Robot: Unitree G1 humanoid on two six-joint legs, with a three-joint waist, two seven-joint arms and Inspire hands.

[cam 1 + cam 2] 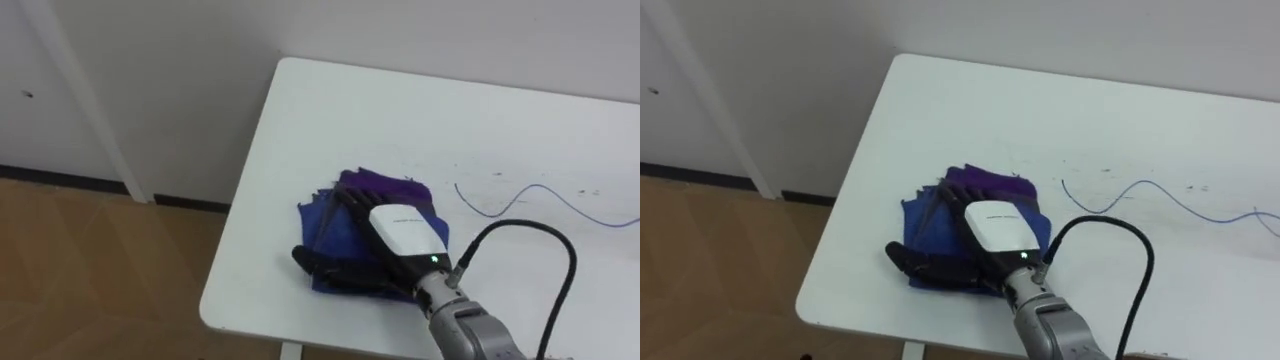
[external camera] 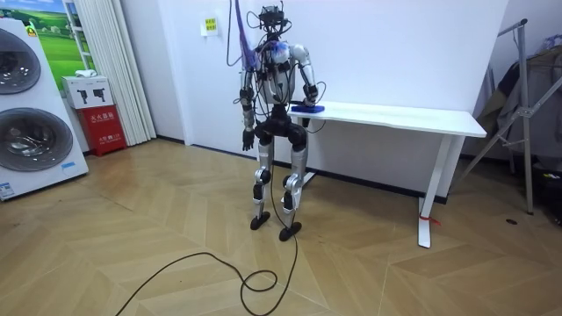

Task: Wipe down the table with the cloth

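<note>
You are in the wiping step. On the table (image 1: 330,110), the cloth (image 1: 322,222) lies under the right hand (image 1: 408,228), whose fingers press on it straight and flat. Next, slide it toward the pen line (image 1: 545,187) right of the fingers. The palm hides part of the cloth. The left hand (image 2: 248,138) hangs low, too small to judge.

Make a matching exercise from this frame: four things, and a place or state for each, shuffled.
Things:
1. cloth
2. right hand
3. blue line
4. left hand

Places or states:
A. hangs beside the robot's thigh
B. drawn on the table, to the right of the cloth
C. lies flat on top of the cloth, fingers straight
D. bunched near the table's left front corner

Pairs: 1-D, 2-C, 3-B, 4-A
</note>
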